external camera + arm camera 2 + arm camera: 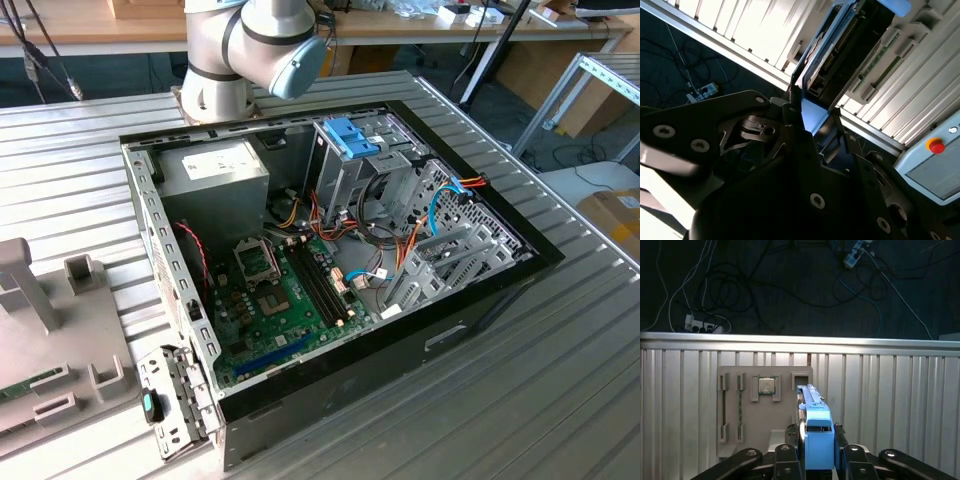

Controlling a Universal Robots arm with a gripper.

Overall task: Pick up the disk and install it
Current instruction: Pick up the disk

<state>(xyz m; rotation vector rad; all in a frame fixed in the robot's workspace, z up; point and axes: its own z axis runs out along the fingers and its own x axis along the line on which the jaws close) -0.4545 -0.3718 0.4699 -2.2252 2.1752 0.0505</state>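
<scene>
Light-blue carrier of the disk clamped on edge between the gripper jaws.
In the first wrist view its long axis runs straight out from the jaws, held above the ribbed table, over the grey fixture near the table's edge.

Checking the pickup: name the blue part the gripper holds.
The disk, gripped on edge by the gripper; the blue bracket tops the metal drive cage.

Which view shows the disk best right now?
The first wrist view: the disk stands edge-on, its blue frame clamped in the gripper. The second wrist view shows its dark side and blue frame at an angle. The exterior view covers the computer case.
</scene>
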